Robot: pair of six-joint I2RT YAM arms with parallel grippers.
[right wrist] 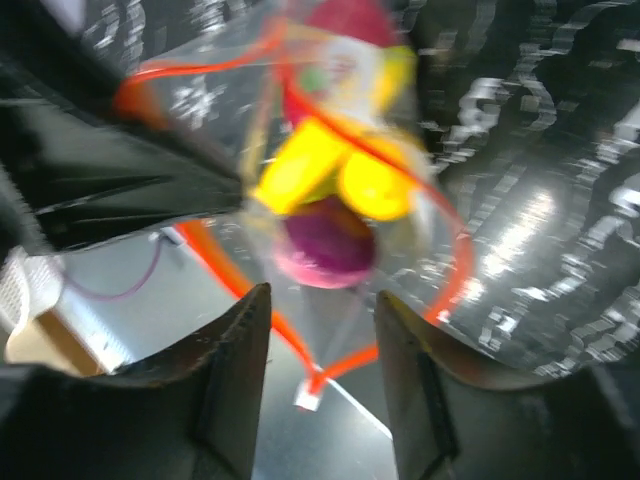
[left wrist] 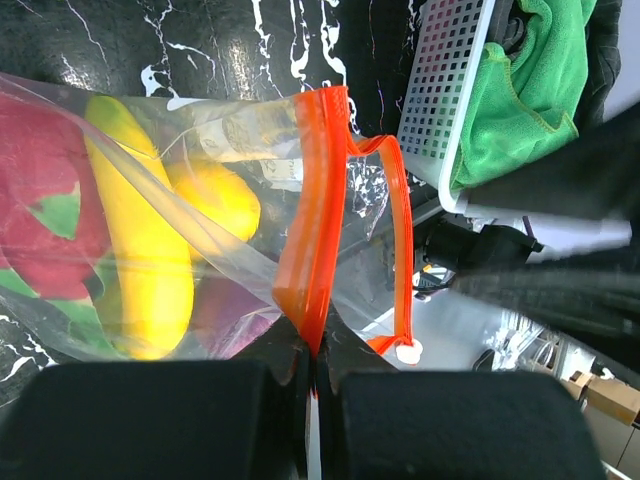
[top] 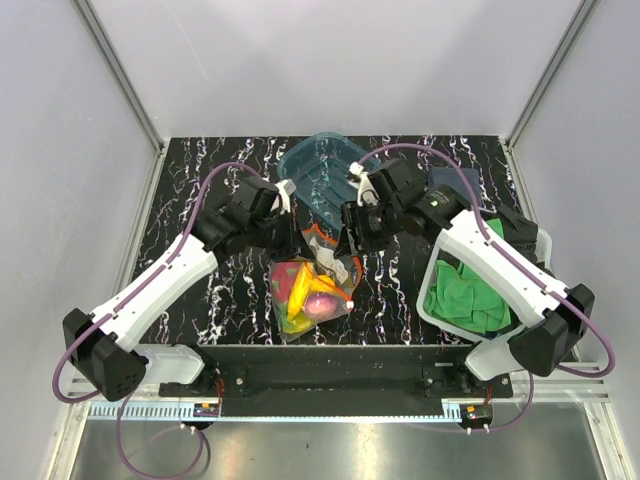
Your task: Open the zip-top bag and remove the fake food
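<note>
The zip-top bag [top: 312,290] is held up over the middle of the black marbled surface [top: 230,290], between the 2 arms, with its mouth pointing to the far side. It is clear, crinkly plastic with a red-orange zip strip [left wrist: 315,200]. The 2 halves of the strip stand apart in a loop, so the mouth gapes. The fake food [top: 300,285] is inside the bag: a yellow banana [left wrist: 150,260], a red fruit with green [left wrist: 45,180], a yellow round piece [left wrist: 225,195] and a pinkish ball [right wrist: 325,245]. A pale label [left wrist: 250,140] inside the bag is too blurred to read.

The left gripper [left wrist: 312,365] has its jaws closed tight on 1 half of the zip strip, at the bag's left edge. The right gripper [right wrist: 322,300] sits at the mouth's right side. Its jaws stand apart, and the other half of the strip is beyond the fingertips, not yet between them, though that view is blurred.

To the right stands a white basket [left wrist: 445,90] holding a green cloth [left wrist: 530,80]. Beyond the bag lies a teal tray [top: 320,165].
</note>
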